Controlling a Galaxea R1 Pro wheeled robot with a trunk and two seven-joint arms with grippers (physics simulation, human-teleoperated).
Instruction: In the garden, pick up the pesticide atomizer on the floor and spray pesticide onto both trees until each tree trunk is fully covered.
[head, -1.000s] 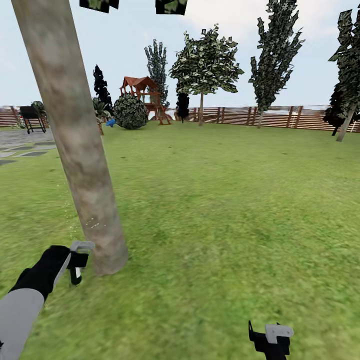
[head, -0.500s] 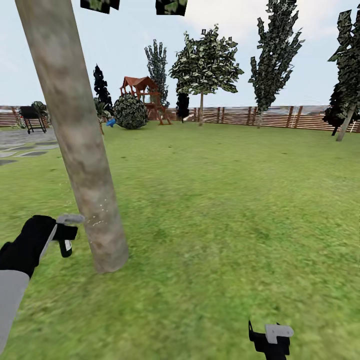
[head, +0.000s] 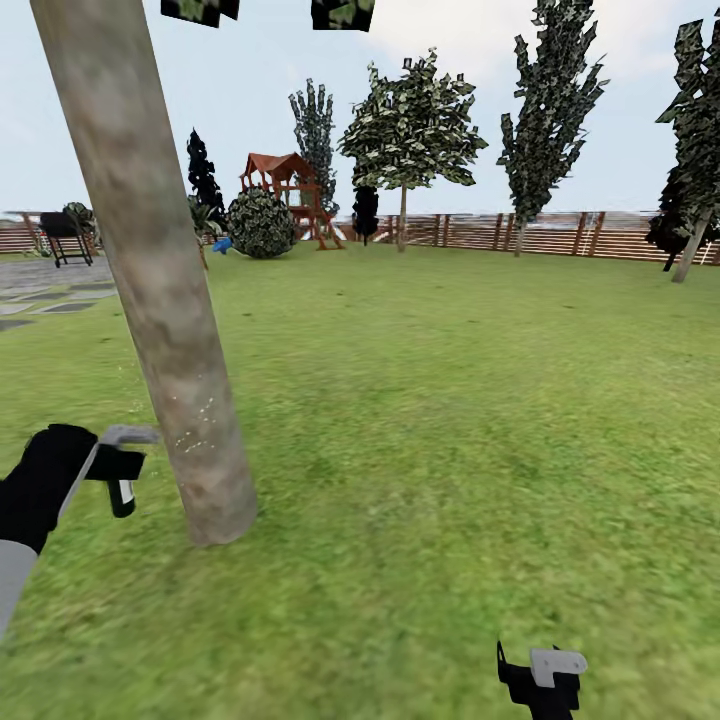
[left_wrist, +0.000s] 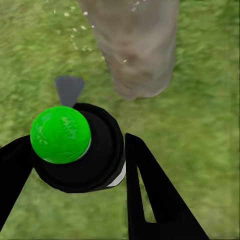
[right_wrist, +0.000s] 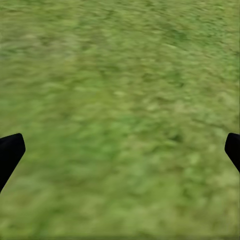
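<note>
Your one near obstacle is the tree trunk (head: 165, 300), leaning from upper left of the head frame down to the grass (head: 450, 420) at lower left. Your left gripper (head: 118, 470), closed around the atomizer (left_wrist: 75, 147), sits just beside the trunk's left edge, not touching; little room toward it there. Right of the trunk, open lawn runs to the slat fence (head: 560, 235) at mid-frame. Your right gripper (head: 545, 685), lower right, has bare grass under its spread fingers (right_wrist: 10, 152).

The floor (head: 450, 420) is blurry green grass. A thick tree trunk (head: 150, 270) stands directly on it. Far behind, grey slabs (head: 50, 295) seem to lie in the grass.
</note>
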